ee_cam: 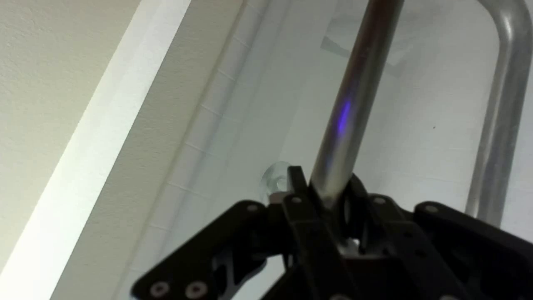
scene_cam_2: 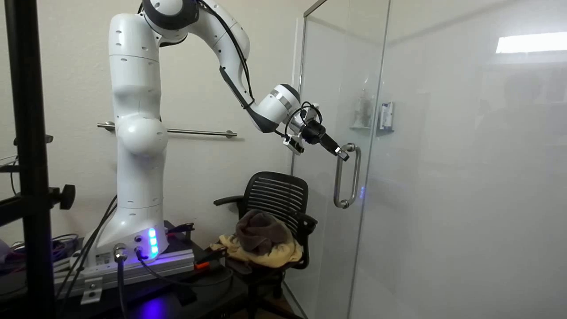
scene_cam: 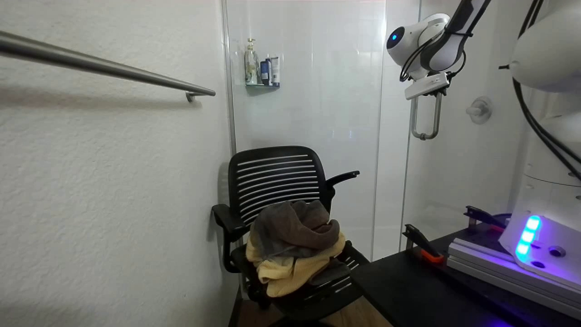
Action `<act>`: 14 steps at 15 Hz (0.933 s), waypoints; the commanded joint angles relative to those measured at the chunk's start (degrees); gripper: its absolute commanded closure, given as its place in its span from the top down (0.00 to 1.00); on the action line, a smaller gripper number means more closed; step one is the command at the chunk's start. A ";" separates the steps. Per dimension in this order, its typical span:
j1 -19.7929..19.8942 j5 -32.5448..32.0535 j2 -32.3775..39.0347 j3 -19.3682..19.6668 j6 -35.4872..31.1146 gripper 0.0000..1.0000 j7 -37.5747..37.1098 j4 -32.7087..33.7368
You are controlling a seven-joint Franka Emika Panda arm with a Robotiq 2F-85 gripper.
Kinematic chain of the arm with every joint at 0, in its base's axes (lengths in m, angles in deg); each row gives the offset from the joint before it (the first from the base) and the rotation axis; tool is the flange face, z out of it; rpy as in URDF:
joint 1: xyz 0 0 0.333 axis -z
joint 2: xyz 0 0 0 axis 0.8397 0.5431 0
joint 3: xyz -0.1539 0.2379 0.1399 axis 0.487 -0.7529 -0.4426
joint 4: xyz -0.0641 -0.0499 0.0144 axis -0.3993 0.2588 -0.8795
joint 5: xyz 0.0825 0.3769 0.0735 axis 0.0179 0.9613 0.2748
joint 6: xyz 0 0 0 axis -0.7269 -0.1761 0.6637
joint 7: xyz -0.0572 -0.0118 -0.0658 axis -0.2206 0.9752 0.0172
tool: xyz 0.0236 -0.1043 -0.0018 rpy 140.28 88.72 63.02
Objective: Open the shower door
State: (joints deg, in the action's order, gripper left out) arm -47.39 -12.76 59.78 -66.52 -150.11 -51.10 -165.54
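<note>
The shower door [scene_cam_2: 325,235] is a tall clear glass panel with a chrome bar handle [scene_cam_2: 357,177], upright in an exterior view. The handle's lower loop [scene_cam: 438,119] shows in an exterior view; its top is hidden by my wrist. My gripper [scene_cam_2: 342,153] is at the upper end of the handle in an exterior view. In the wrist view the gripper's [ee_cam: 327,183] two black fingers are shut on one handle bar [ee_cam: 354,104], one on each side. The handle's far bar [ee_cam: 495,125] runs free to the right. Exact finger contact is dark and partly hidden.
A black office chair [scene_cam: 277,172] with grey and yellow cloths [scene_cam: 297,268] stands in front of the glass. A towel bar [scene_cam: 100,66] is on the wall. A black table [scene_cam: 404,290] carries the arm's base. A shelf of bottles [scene_cam: 262,85] shows behind glass.
</note>
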 commanded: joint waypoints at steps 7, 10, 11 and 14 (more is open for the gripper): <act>0.57 4.32 -2.64 0.77 -4.17 0.54 9.18 -2.15; 1.39 9.97 -4.06 2.16 -11.90 0.73 20.32 -4.22; 1.88 11.28 -4.44 2.89 -14.16 0.32 24.04 -4.86; 2.24 15.05 -4.24 6.48 -20.18 0.30 36.12 -6.23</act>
State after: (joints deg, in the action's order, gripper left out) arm -46.35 -1.00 56.72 -62.76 -164.04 -25.72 -169.00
